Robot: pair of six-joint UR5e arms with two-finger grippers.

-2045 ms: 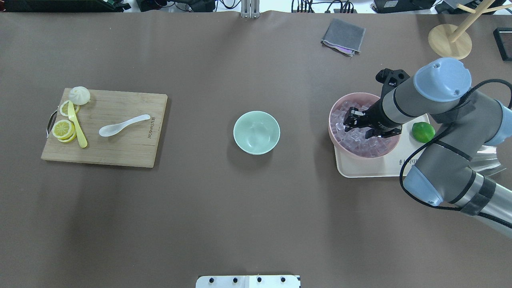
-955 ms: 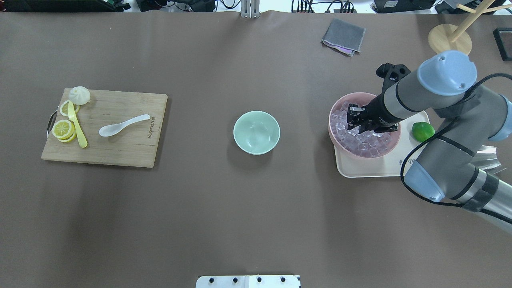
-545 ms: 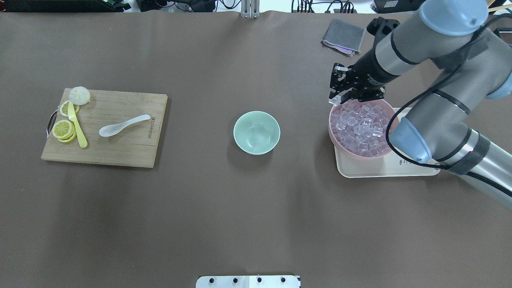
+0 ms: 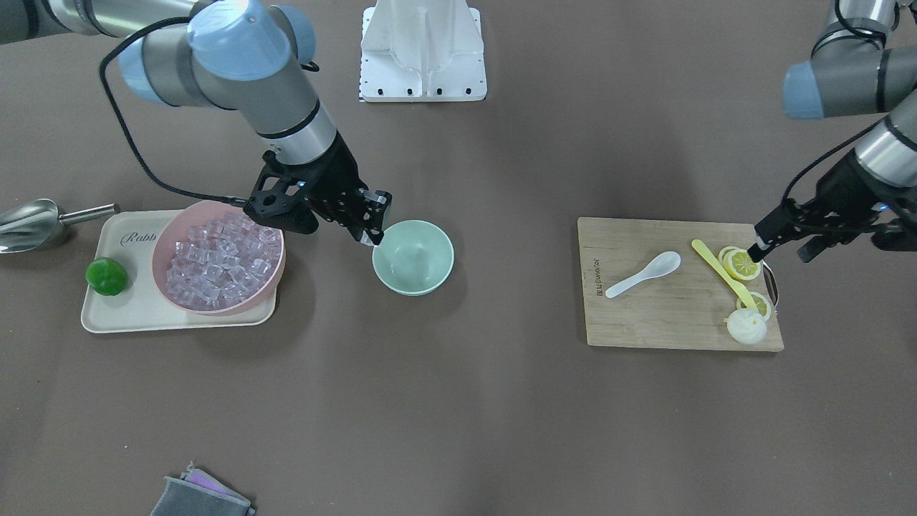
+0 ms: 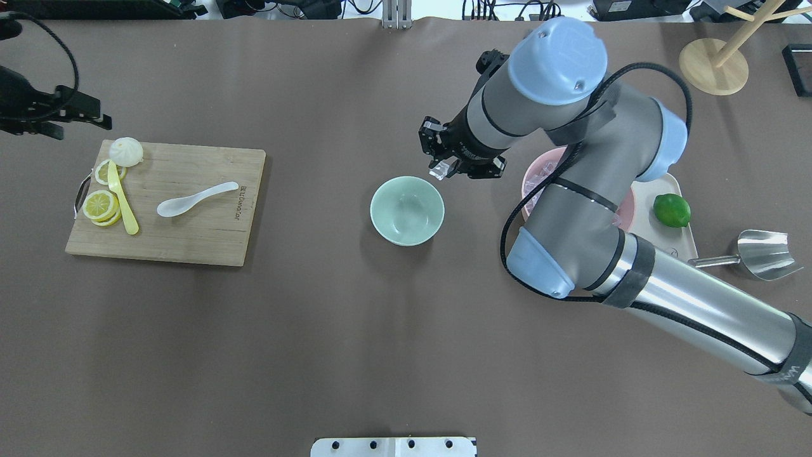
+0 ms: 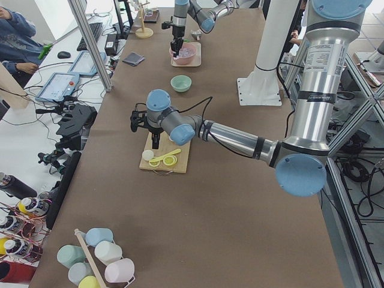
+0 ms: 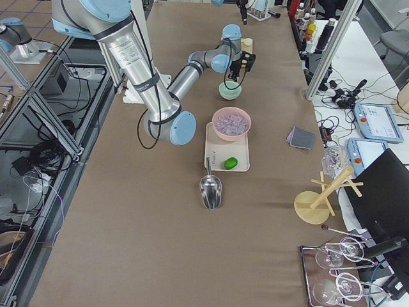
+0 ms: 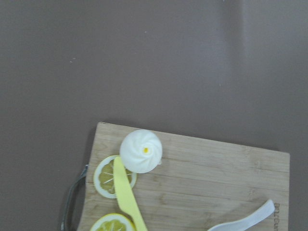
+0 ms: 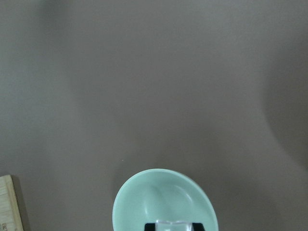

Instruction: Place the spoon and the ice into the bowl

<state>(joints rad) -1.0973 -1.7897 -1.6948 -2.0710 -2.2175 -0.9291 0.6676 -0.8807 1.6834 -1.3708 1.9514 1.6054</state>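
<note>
A long table (image 6: 120,198) under a plain brown cover filled the middle of the room. Grey metal posts (image 6: 90,45) rose along its edge. Next to it stood a white desk (image 7: 361,61), crowded with cables and a tablet (image 7: 377,121). On the far side the pale floor (image 7: 38,185) was crossed by black cables among low metal frames. The light was soft and even, leaving only faint shadows on the brown cover.
</note>
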